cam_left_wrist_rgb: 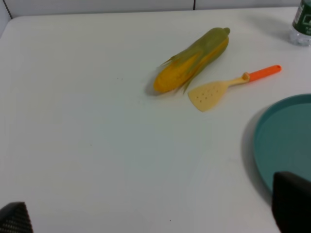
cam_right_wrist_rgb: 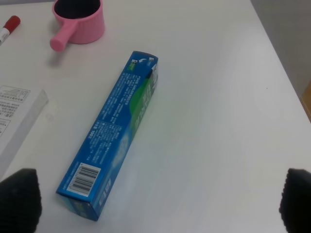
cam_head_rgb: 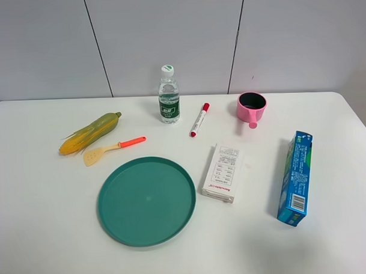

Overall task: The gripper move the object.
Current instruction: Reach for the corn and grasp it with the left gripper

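Observation:
The yellow corn cob with yellow-green husk leaves lies on the white table at the back left, tapered end pointing toward the bottle. It also shows in the left wrist view. My left gripper is open and empty, its dark fingertips set wide apart, well short of the corn over bare table. My right gripper is open and empty, high above the table and well short of a blue toothpaste box. Neither arm shows in the exterior high view.
A yellow spatula with an orange handle lies right beside the corn. A teal plate sits front centre. A water bottle, red marker, pink cup, white box and the blue box spread to the right.

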Robot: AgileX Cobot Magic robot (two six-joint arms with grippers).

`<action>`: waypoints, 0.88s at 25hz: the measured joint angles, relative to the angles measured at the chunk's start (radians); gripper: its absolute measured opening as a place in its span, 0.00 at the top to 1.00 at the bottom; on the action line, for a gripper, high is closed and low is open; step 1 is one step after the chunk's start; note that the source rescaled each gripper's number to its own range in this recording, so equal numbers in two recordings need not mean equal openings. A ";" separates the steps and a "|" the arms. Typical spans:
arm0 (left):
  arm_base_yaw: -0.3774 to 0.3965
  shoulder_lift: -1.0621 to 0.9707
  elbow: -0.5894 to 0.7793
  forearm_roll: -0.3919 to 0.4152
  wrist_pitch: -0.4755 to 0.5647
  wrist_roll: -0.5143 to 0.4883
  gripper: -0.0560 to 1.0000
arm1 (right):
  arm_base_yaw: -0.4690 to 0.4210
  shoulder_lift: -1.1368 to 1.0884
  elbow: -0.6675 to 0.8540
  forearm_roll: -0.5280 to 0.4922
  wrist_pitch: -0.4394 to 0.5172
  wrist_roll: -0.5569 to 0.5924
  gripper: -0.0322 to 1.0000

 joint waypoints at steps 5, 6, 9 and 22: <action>0.000 0.000 0.000 0.000 0.000 0.000 0.00 | 0.000 0.000 0.000 0.000 0.000 0.000 0.00; 0.000 0.000 0.000 0.000 0.000 0.000 0.00 | 0.000 0.000 0.000 0.000 0.000 0.000 0.00; 0.000 0.000 0.000 0.000 0.000 0.000 0.00 | 0.000 0.000 0.000 0.000 0.000 0.000 0.00; 0.000 0.000 0.000 0.000 0.000 0.000 0.00 | 0.000 0.000 0.000 0.000 0.000 0.000 0.00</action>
